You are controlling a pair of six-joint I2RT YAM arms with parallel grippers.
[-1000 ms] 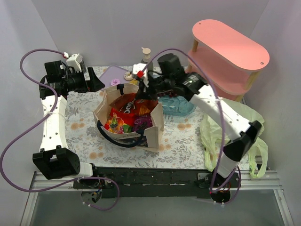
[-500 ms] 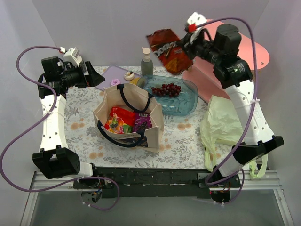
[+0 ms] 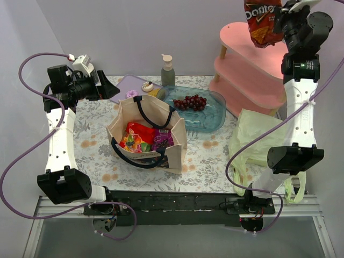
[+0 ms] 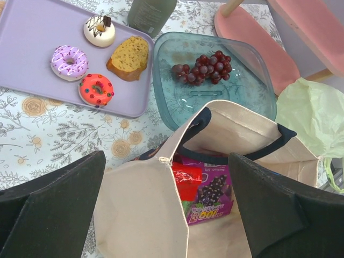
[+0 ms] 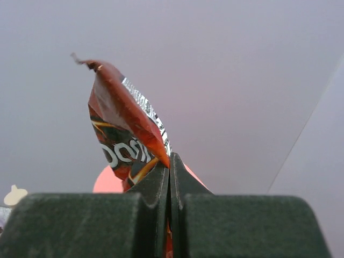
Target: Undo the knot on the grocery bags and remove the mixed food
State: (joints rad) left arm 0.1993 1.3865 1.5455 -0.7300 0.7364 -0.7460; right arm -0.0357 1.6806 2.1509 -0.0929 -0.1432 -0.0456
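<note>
The beige canvas tote (image 3: pixel 124 124) (image 4: pixel 137 215) stands open mid-table, red (image 3: pixel 137 137) and purple snack packets (image 4: pixel 212 196) inside it. My left gripper (image 3: pixel 105 86) (image 4: pixel 166 161) is open, hovering above and behind the tote's left side. High over the pink shelf, my right gripper (image 3: pixel 279 19) (image 5: pixel 170 161) is shut on the edge of the dark-red Doritos bag (image 3: pixel 262 21) (image 5: pixel 121 134). Dark red grapes (image 3: pixel 191 102) (image 4: pixel 204 67) lie in the clear blue tray. The pale-green plastic bag (image 3: pixel 258 142) lies slack at the right. The knot is out of view; loose handle loops (image 3: pixel 293 185) hang off the front edge.
The clear blue tray (image 3: pixel 212 121) sits behind the tote. A lilac tray (image 4: pixel 32 48) with doughnuts and cake is at the back left, a pump bottle (image 3: pixel 167 72) beside it. The pink three-tier shelf (image 3: pixel 252 70) fills the back right corner.
My right gripper has pulled the Doritos bag out of the tote and swung it up and right, above the pink shelf. The left arm has barely moved.
</note>
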